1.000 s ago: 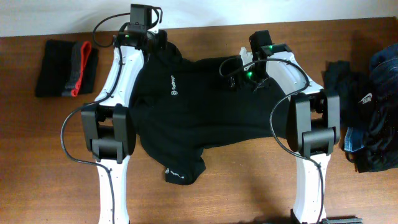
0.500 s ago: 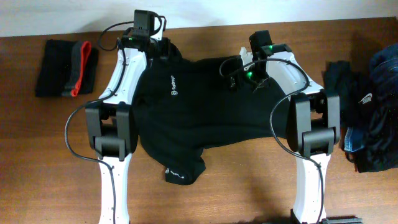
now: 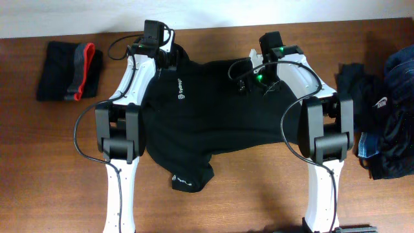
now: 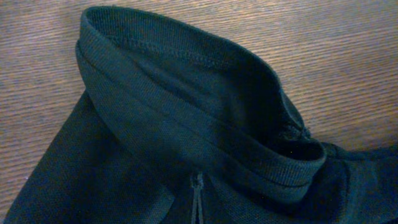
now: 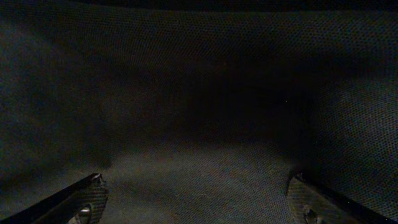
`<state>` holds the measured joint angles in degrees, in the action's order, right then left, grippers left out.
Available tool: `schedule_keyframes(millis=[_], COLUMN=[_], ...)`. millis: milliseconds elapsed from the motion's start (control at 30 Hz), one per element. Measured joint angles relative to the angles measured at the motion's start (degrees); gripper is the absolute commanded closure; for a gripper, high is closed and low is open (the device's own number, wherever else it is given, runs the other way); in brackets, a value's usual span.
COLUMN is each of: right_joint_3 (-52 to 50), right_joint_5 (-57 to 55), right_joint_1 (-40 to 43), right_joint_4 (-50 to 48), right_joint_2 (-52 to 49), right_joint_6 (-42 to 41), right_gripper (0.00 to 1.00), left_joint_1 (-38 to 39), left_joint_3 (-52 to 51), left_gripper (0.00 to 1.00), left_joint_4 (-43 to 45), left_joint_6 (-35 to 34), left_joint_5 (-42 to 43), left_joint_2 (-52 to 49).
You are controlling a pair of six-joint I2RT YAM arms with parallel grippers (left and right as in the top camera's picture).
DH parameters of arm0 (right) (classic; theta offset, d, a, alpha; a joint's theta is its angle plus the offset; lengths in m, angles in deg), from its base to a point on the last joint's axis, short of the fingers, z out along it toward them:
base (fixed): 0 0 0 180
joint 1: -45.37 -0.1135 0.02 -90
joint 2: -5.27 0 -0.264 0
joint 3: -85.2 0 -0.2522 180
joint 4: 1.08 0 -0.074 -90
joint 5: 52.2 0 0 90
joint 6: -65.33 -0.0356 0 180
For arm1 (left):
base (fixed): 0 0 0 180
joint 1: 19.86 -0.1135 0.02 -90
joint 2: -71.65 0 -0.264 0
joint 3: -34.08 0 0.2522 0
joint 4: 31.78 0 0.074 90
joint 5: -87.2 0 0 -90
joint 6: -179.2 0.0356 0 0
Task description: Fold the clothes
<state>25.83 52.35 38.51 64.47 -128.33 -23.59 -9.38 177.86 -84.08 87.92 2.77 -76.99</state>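
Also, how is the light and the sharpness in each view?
Overhead: even light, sharp, though the black shirt shows few folds. Left wrist: bright and crisp, stitching on the ribbed band is clear. Right wrist: very dark, only fabric weave and the right gripper show.

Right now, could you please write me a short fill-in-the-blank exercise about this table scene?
The black shirt lies on a ___ table. The right gripper, over the shirt, has its jaws ___. The folded pile with a red edge lies on the ___ arm's side of the table. The small logo on the shirt is ___.
Missing words: wooden; open; left; white.
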Motion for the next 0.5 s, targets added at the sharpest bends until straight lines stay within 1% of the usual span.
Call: schedule_keyframes(millis=[333, 500], right_joint_3=[0.00, 0.00], right_joint_5=[0.00, -0.09], right_joint_1=[0.00, 0.00], right_joint_4=[0.00, -0.04], right_joint_2=[0.00, 0.00], right_joint_6=[0.00, 0.07], right_gripper=[0.02, 0.02], left_joint_1=[0.07, 0.07], left_joint_3=[0.02, 0.42], left_gripper=[1.00, 0.99], left_joint_4=[1.81, 4.90], left_joint_6=[-0.02, -0.02], left_joint_5=[-0.44, -0.42], left_joint_2=[-1.75, -2.71])
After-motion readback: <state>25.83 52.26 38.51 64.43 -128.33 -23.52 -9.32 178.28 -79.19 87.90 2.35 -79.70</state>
